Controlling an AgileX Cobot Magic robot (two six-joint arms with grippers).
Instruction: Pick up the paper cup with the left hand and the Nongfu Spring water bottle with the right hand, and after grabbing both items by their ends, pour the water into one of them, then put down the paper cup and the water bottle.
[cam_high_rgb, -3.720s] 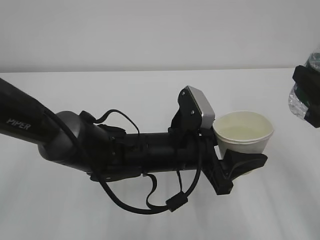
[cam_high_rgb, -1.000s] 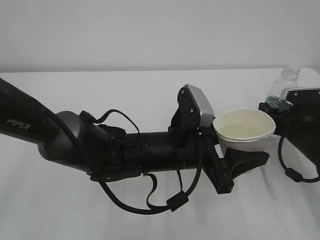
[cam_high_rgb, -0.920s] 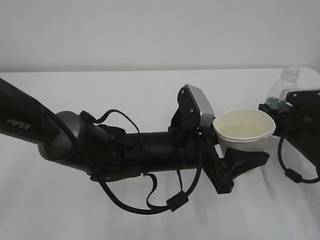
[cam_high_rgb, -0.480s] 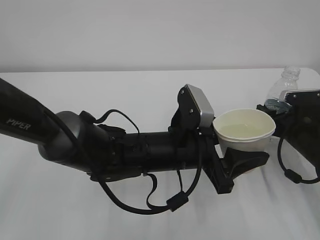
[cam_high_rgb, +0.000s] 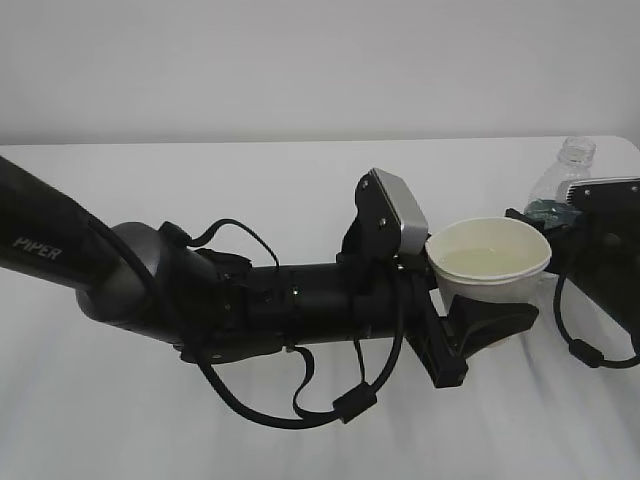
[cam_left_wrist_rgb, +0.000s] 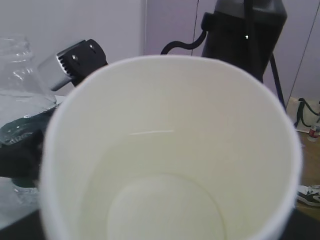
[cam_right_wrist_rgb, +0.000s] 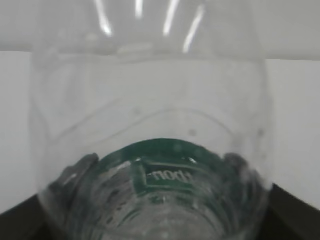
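Observation:
My left gripper (cam_high_rgb: 470, 297), on the arm marked PIPER, is shut on the white paper cup (cam_high_rgb: 488, 285), holding it upright just above the table. Clear water (cam_high_rgb: 490, 262) lies in the cup's bottom. The left wrist view looks straight into the cup (cam_left_wrist_rgb: 170, 125) and its water (cam_left_wrist_rgb: 165, 200). The Nongfu Spring water bottle (cam_high_rgb: 565, 175) stands upright, capless, at the right. My right gripper (cam_high_rgb: 545, 215) is open around its green label, its near finger (cam_high_rgb: 515, 213) slightly off the plastic. The bottle (cam_right_wrist_rgb: 150, 100) fills the right wrist view.
The white table (cam_high_rgb: 300, 200) ends at a plain wall behind. In the left wrist view a dark stand (cam_left_wrist_rgb: 245, 30) rises behind the cup, and a shoe (cam_left_wrist_rgb: 307, 195) lies on the floor at the right.
The bottle has come down from a tilted hold at the right edge and now stands upright. Over the last second the right gripper's near finger moved outward. The left arm and cup have not moved.

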